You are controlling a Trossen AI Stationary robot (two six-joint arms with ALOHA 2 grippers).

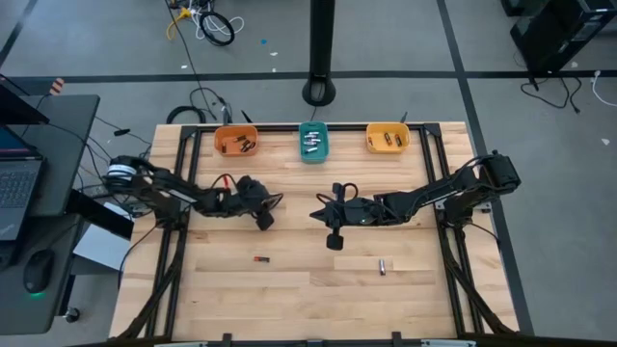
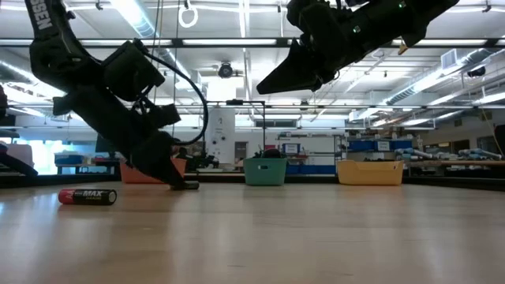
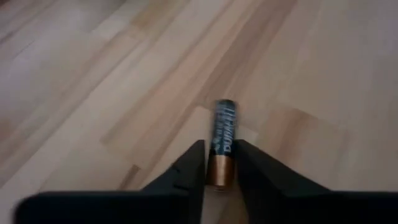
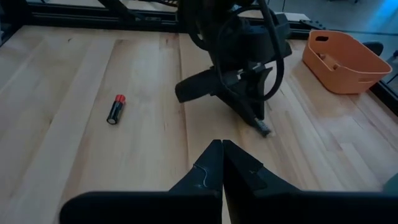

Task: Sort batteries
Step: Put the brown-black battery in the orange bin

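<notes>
I am closing my left pincer (image 3: 221,163) around a black-and-copper battery (image 3: 223,140) lying on the surface between its fingers. Next I am judging a lift toward the bins. My right pincer (image 4: 222,163) is hovering shut.

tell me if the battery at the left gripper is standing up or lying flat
Lying flat. In the left wrist view the battery lies on its side on the wooden table, its copper end between the left gripper's fingers.
</notes>
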